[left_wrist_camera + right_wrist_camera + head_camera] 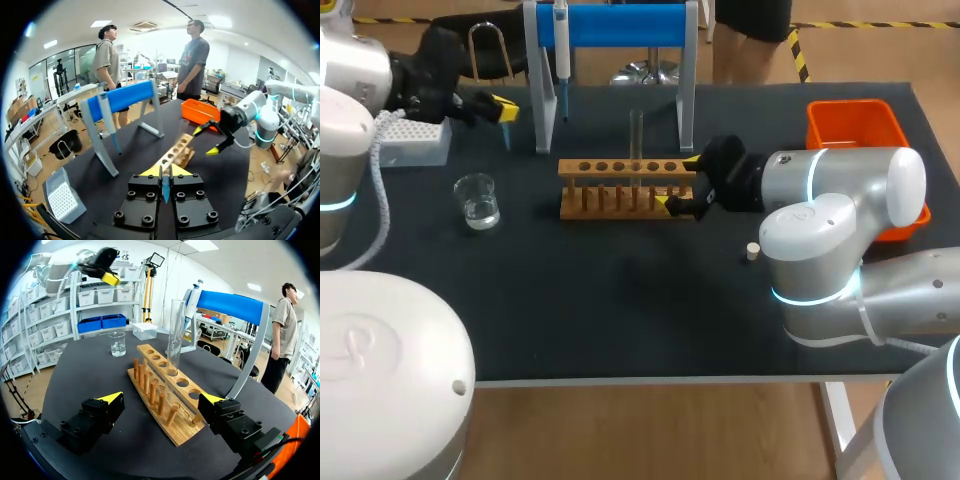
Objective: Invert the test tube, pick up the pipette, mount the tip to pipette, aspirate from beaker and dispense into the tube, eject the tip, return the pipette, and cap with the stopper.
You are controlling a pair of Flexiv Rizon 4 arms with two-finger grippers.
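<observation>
A clear test tube (pixel 636 140) stands upright in the wooden rack (pixel 625 188). My right gripper (pixel 677 185) is open at the rack's right end; in its wrist view the yellow-tipped fingers straddle the rack (pixel 160 390), with the tube (pixel 175 335) ahead of them. My left gripper (pixel 503 108) hovers at the back left between the tip box (pixel 415 140) and the stand, shut on a blue pipette tip (pixel 165 187). The pipette (pixel 561 50) hangs on the blue stand (pixel 620 25). A beaker (pixel 477 200) of clear liquid sits left of the rack. The small stopper (pixel 752 251) lies right of the rack.
An orange bin (pixel 860 130) sits at the table's back right, partly behind my right arm. The stand's grey legs (pixel 545 100) rise just behind the rack. Bare black tabletop (pixel 620 300) stretches along the front.
</observation>
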